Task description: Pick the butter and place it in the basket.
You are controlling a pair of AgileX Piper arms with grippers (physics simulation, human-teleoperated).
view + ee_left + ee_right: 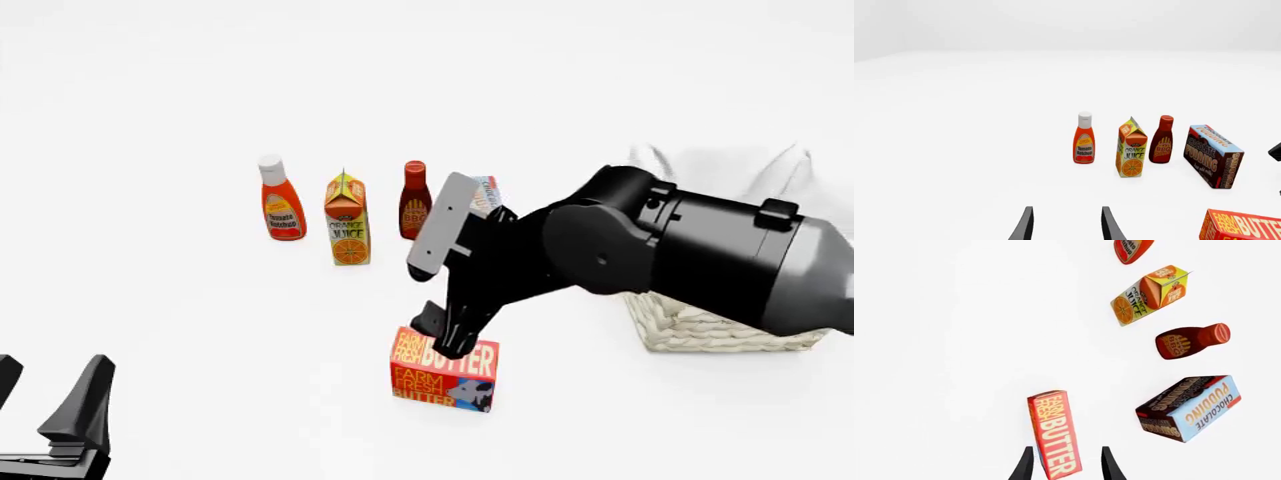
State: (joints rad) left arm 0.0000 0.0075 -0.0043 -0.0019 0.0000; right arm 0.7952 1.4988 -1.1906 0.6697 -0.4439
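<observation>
The right gripper [1066,465] is straddling the butter [1054,432], fingers spread and not yet pinching — it wants squaring up and lowering before closing.

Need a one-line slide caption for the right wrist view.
Right tool open, fingers straddling the butter, with chocolate pudding, BBQ sauce and orange juice beyond.

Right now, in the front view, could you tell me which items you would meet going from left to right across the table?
Left gripper → tomato ketchup bottle → orange juice carton → BBQ sauce bottle → butter, with the right gripper on it → basket. The pudding box is mostly hidden behind the right arm, so I leave it out.
</observation>
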